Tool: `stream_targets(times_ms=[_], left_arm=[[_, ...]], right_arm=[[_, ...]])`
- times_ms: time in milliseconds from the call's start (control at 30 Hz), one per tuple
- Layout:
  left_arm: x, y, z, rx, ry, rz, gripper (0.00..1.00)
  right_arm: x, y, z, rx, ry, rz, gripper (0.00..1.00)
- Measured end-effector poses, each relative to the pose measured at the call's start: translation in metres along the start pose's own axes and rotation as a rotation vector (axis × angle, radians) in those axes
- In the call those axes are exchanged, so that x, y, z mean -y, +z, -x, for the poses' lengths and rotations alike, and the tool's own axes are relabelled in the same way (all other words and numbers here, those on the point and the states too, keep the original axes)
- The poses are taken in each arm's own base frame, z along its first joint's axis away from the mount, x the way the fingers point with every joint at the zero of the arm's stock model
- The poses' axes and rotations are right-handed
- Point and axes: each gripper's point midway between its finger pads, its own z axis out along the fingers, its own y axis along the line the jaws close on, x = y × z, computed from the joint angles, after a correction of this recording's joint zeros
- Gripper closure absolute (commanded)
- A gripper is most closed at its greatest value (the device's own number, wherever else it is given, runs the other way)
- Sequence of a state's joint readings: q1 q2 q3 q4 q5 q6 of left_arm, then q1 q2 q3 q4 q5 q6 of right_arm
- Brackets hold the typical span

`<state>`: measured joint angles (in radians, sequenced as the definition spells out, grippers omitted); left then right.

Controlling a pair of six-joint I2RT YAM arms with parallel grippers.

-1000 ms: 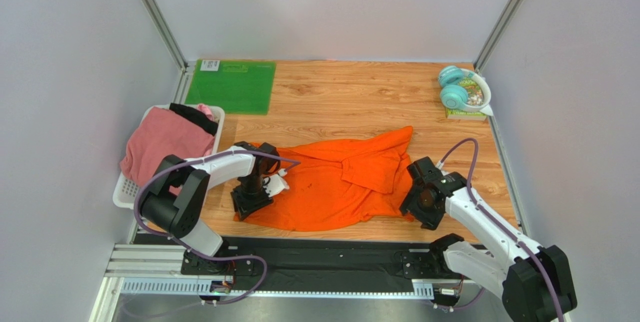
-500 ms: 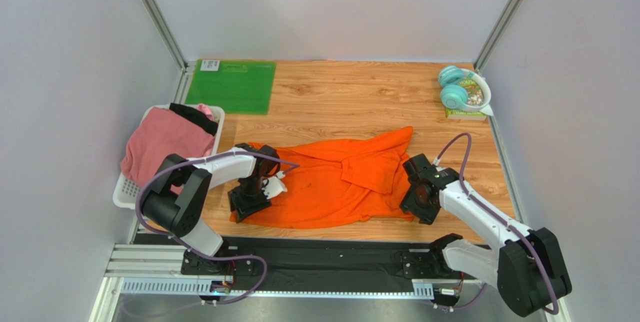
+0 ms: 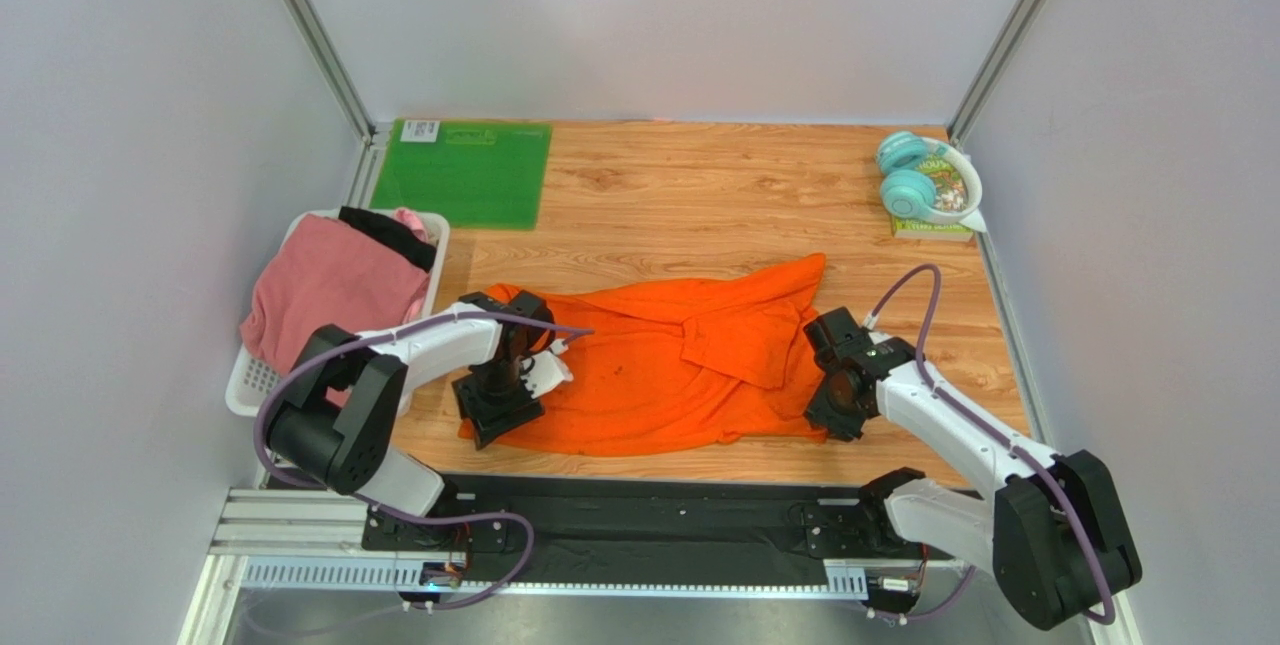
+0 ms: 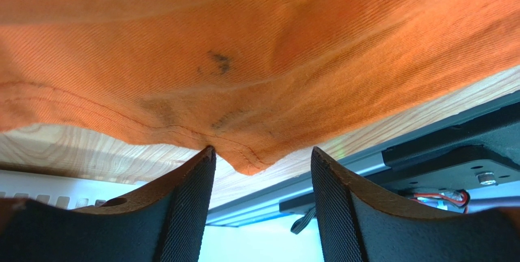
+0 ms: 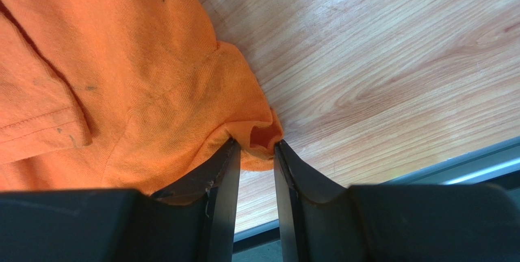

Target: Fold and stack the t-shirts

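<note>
- One orange t-shirt lay spread on the table (wood-grained).
- Left gripper, jaws apart and released, straddled the shirt's near-left hem corner.
- Right gripper pinched the shirt's right edge.

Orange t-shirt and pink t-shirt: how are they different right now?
The orange t-shirt lies spread out on the wooden table; the pink t-shirt sits bunched up in the white basket. The orange one has the left claw and the right claw at its near corners; no claw is near the pink one. Both are soft, plain cloth, and neither is folded yet.
</note>
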<state>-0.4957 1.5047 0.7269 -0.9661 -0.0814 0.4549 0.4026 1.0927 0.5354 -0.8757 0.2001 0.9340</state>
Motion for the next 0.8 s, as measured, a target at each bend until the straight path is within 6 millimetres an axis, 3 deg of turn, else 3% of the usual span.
stream_targets(times_ms=[300,600,700,733,800], left_arm=[[-0.018,-0.005,0.009,0.130,-0.098,0.032,0.34],[-0.015,0.000,0.007,0.125,-0.100,0.008,0.47],[-0.016,0.001,0.006,0.108,-0.091,0.005,0.65],[-0.016,0.001,0.005,0.101,-0.088,0.003,0.74],[-0.015,0.002,0.003,0.087,-0.083,-0.003,0.82]], right_arm=[[-0.001,0.001,0.000,0.004,-0.003,0.010,0.69],[-0.001,0.001,0.000,0.005,-0.004,0.014,0.73],[-0.001,0.001,0.000,0.005,-0.006,0.016,0.84],[-0.002,0.001,0.000,0.005,-0.005,0.020,0.92],[-0.003,0.001,0.000,0.005,-0.004,0.023,1.00]])
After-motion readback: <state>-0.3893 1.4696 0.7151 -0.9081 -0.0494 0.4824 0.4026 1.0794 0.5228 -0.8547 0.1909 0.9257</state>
